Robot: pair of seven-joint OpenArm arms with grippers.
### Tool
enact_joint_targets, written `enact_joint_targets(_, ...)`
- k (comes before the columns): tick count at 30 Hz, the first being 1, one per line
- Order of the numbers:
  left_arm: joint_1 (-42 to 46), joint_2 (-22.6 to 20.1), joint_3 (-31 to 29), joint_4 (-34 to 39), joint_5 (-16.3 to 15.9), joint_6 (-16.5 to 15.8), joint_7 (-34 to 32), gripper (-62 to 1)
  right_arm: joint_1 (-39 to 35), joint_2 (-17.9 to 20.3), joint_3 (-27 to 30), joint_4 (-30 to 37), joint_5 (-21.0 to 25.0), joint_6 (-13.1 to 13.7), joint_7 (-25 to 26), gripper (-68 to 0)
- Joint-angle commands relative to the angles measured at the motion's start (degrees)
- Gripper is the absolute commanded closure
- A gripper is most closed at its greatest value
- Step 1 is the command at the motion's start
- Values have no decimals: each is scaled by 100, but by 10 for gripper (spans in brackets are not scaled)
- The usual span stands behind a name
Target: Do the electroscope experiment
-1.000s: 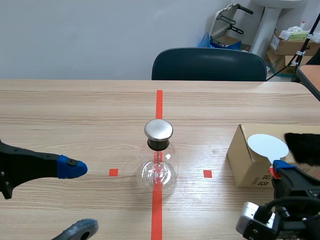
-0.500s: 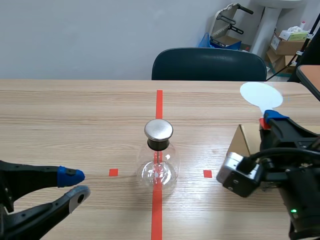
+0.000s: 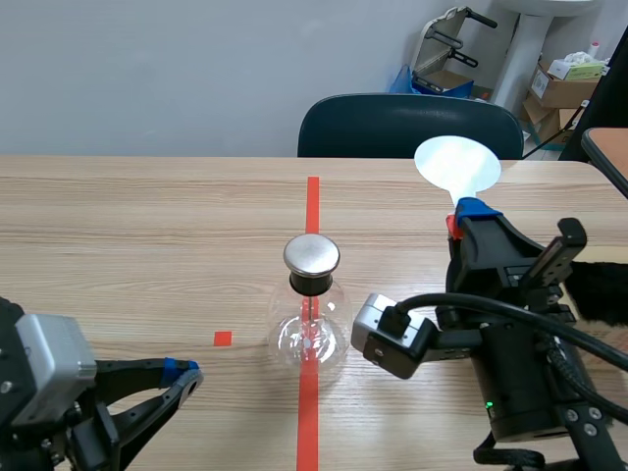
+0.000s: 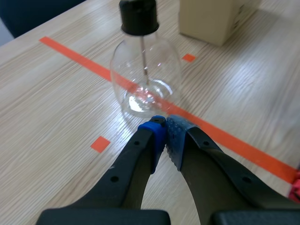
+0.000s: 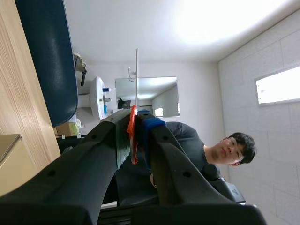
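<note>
Two hands flank the electroscope (image 3: 311, 314): right hand (image 3: 461, 218) clamped on the raised white paddle (image 3: 457, 165), left hand (image 4: 165, 123) pinched together.

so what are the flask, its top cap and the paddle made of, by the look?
flask: probably clear glass, glossy; the tape line shows through it, though clear plastic is possible.
cap: likely brushed metal, dull silver sheen, over a black stopper, maybe rubber.
paddle: thin matte white sheet, likely plastic, on a red handle.
</note>
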Motion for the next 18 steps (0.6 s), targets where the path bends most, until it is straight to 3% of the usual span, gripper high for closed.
enact_joint_targets(1,-138,116,61,-7,-22,111,-85,-34,37,-85,63,-81,-11,-39,-11,-15)
enact_joint_targets(14,-1226,892,407,-1241,0,273,-79,-34,302,-389,-44,-824,-11,-50,55,-15)
enact_joint_targets(18,-1484,1099,494,-1567,61,273,-81,-34,319,-398,-50,-833,-11,-160,127,-15)
